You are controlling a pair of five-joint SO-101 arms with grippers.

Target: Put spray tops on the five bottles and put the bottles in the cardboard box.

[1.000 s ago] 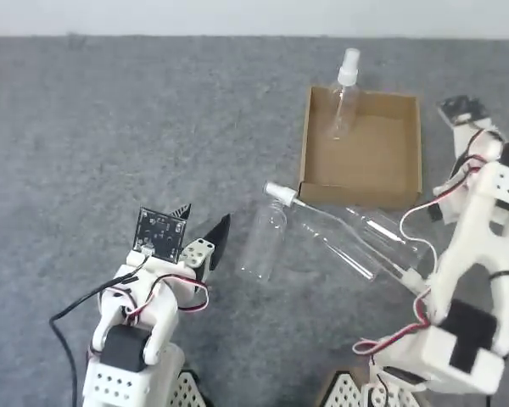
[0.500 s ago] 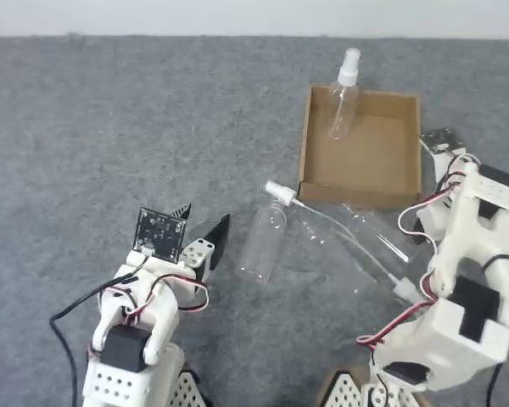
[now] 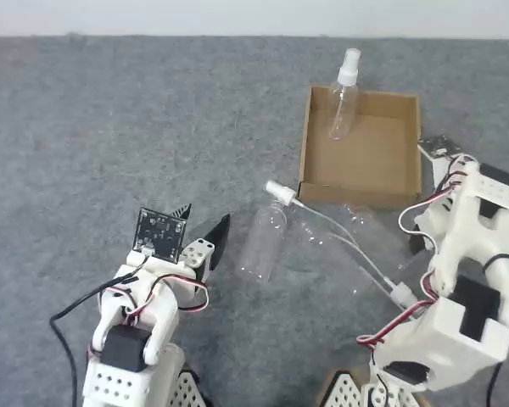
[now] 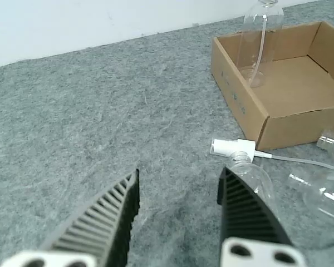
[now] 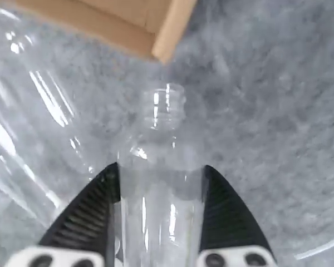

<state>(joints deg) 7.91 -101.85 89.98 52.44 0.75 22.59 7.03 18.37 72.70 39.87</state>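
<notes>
Right wrist view: right jaws clasp clear, capless bottle (image 5: pixel 156 144); left jaws released.

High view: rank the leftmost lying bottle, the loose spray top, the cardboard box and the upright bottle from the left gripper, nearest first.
From the left gripper:
1. Leftmost lying bottle, just to its right.
2. Spray top, past that bottle's neck.
3. Cardboard box, farther back.
4. Upright bottle, in the box's far corner.
</notes>
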